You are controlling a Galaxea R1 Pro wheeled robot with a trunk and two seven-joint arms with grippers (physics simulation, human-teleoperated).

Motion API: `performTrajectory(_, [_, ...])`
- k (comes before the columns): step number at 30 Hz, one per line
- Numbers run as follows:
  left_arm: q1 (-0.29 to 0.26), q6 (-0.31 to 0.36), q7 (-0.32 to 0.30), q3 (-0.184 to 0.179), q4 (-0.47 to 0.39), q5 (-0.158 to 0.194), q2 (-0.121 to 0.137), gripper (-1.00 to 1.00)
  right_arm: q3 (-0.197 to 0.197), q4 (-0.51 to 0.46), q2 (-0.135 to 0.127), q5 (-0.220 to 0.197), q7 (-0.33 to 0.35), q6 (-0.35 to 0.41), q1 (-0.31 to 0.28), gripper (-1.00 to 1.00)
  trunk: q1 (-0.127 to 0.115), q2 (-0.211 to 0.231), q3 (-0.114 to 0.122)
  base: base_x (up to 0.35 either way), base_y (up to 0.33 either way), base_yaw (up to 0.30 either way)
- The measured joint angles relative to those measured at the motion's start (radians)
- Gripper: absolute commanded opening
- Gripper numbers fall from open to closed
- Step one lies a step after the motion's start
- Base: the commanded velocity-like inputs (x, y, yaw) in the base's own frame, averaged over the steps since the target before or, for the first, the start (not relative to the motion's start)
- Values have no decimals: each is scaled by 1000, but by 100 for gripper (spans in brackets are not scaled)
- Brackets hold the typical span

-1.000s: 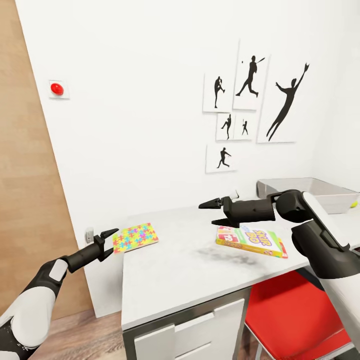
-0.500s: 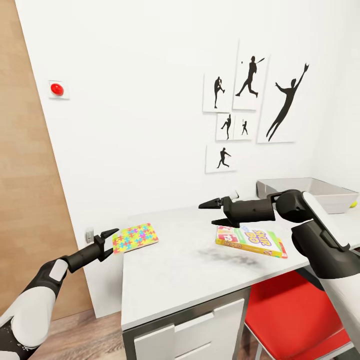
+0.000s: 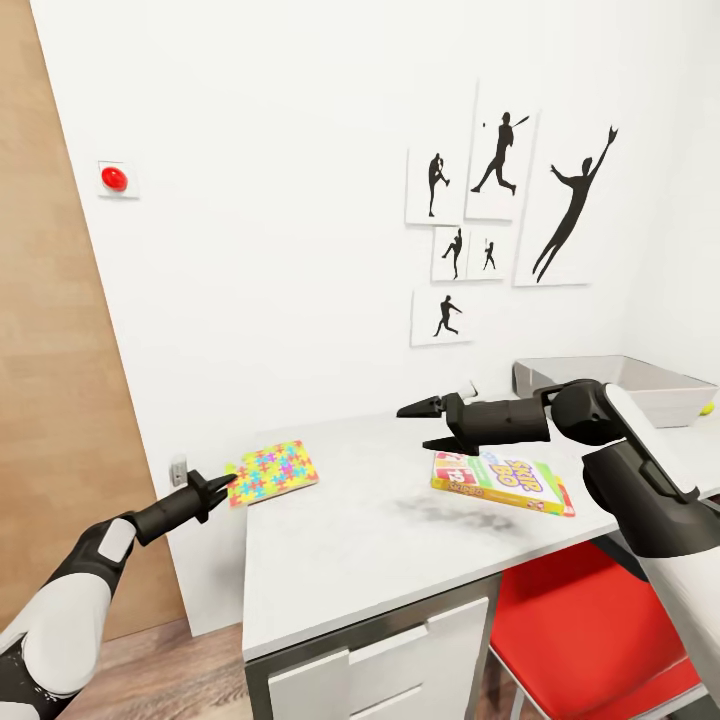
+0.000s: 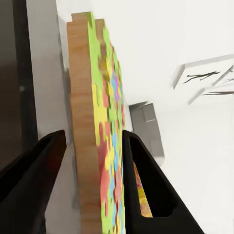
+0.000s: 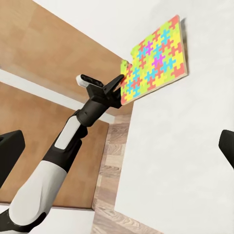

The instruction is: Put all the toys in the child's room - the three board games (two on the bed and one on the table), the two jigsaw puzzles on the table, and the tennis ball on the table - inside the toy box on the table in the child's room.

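Note:
A thin jigsaw puzzle (image 3: 272,471) of bright interlocking pieces lies at the far left corner of the light-grey table (image 3: 370,540), overhanging its edge. My left gripper (image 3: 224,486) is shut on the puzzle's overhanging corner; the left wrist view has the board (image 4: 100,146) edge-on between both fingers. My right gripper (image 3: 425,426) hovers open above the table, empty, just left of a yellow, green and red board game (image 3: 505,482) lying flat. The grey toy box (image 3: 640,385) stands at the back right, with the tennis ball (image 3: 708,408) beside it. The right wrist view looks down on the puzzle (image 5: 153,61) and left gripper (image 5: 120,84).
A red swivel chair (image 3: 590,620) is tucked under the table at the right. White drawers (image 3: 380,665) front the desk. A wooden door (image 3: 50,400) stands at the left, behind my left arm. Baseball silhouettes (image 3: 500,200) hang on the wall.
The left gripper's fingers have closed on the puzzle's corner, and the board has shifted slightly. The right arm has not moved.

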Motion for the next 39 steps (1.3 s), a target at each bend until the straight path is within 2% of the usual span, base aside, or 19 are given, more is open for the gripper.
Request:
performTrajectory(13, [0,-3,-1,-1,0,-2,-2,-100,0,0,0,0,0,-1,0,100,0,0,0,0,0,0])
performTrajectory(26, [1,1,-25,-2,0,-7,0,-100,-1,-3,-1,-2,0,3,0,100,-50,91,41,0,0,0])
performTrajectory(28, [2,3,-46,-4,-1,-6,3,-100,-1,-6,-1,-2,1,4,0,100,-57,105,47,0,0,0])
performTrajectory(32, [5,10,-135,-9,-7,-7,13,-100,3,-7,1,-3,1,3,0,100,-73,133,59,0,0,0])
performTrajectory(34, [8,12,-177,-10,-9,-9,33,-100,5,-8,2,-3,1,2,0,100,-80,147,66,0,0,0])
performTrajectory(39, [13,16,-236,-12,-10,-11,71,-100,6,-8,6,-3,1,0,1,100,-100,182,81,0,0,0])
